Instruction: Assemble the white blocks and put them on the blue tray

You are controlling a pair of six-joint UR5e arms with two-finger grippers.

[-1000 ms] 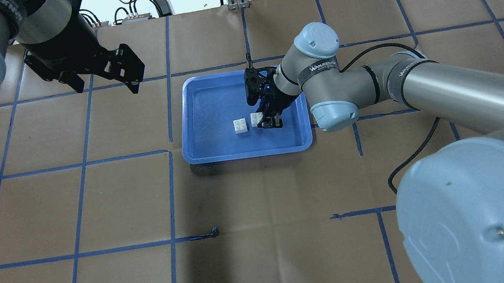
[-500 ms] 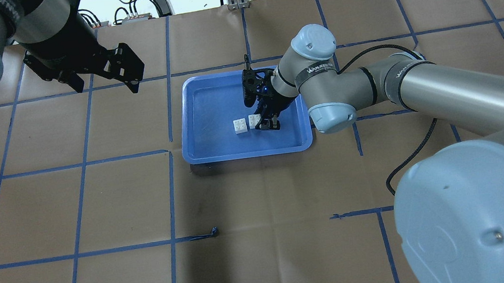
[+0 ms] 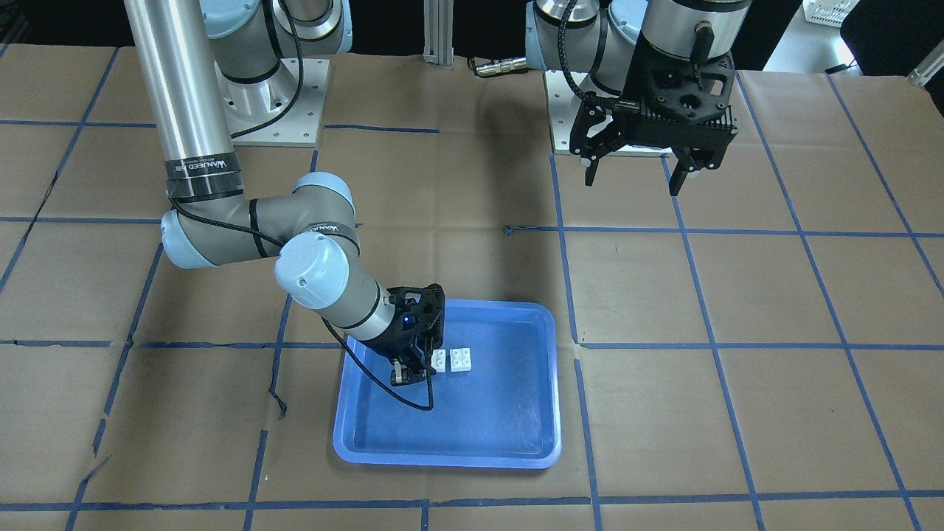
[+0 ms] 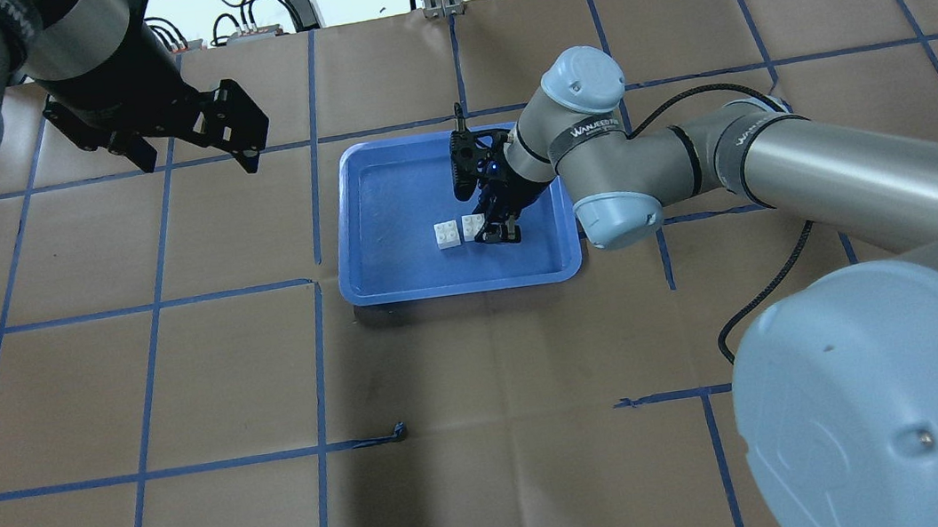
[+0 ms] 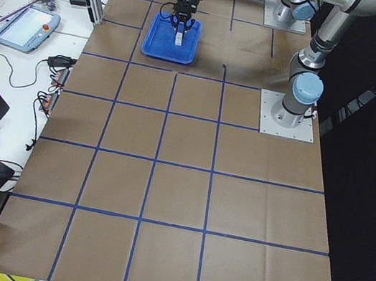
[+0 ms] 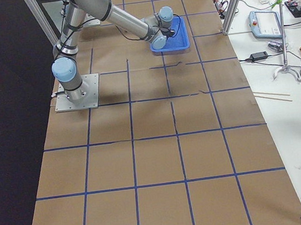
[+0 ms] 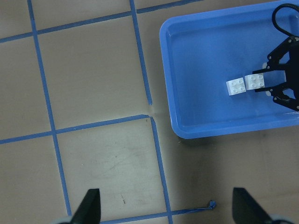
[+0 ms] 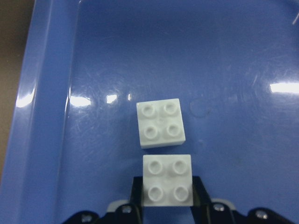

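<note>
Overhead view of a brown-paper table (image 4: 179, 380) w/ a grid of blue tape lines (image 4: 316, 363). Upper left: the left gripper (image 4: 201, 158) hangs above bare paper, well apart from everything else. Its fingers are spread wide w/ nothing btwn them; the left wrist view shows both tips at the bottom of the frame w/ open table in the gap. Ctr: the blue tray (image 4: 389, 193) lies flat on the paper, long sides running across the view. Two white blocks sit near its middle, studs up. The first white block (image 4: 448, 235) stands free on the tray floor. The second white block (image 4: 473, 226) is just beside it on the right, w/ only a thin gap. The right gripper (image 4: 488, 231) is clamped on the second white block: in the right wrist view its black fingers (image 8: 137, 193) press two opposite sides. Can't tell whether that block rests on the tray floor or is lifted a little. Right: the right arm (image 4: 824, 166) reaches in from the right edge, elbow bent, wrist angled down over the tray.
</note>
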